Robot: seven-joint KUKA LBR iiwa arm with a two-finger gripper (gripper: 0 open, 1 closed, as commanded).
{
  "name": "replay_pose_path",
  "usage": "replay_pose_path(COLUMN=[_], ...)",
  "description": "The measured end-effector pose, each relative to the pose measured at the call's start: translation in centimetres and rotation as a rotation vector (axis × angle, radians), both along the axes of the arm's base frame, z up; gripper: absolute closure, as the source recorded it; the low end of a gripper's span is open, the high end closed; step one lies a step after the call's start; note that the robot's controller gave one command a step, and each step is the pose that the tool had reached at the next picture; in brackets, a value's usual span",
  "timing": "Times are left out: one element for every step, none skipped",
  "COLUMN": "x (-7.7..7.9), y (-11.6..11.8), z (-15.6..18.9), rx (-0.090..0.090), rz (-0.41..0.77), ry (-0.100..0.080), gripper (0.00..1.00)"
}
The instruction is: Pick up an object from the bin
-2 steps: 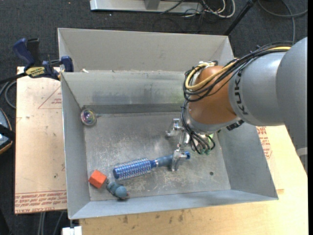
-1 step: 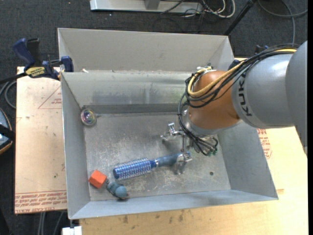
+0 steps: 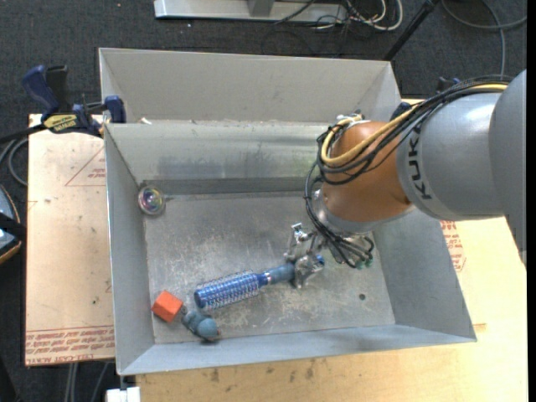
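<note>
KUKA end effector, poss. on brush

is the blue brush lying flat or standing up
Lying flat: the blue brush stretches lengthwise across the bin floor, handle end at the end effector.

Blue brush: flat on bin floor, bristle head pointing lower left.
Gripper: low, right of centre, at brush's handle end.
Orange block: near left corner, beside grey-blue piece.
Shiny ball: far left corner.
</note>
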State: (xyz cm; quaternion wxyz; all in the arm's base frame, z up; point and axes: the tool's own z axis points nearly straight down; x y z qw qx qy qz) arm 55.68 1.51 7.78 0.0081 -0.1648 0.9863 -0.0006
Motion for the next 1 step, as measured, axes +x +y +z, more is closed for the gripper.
replay_pose_path(x=[4.10], y=[1.00], z=[13.70], rx=[0.000], rz=[-0.028], ry=[0.004], gripper=[1.00])
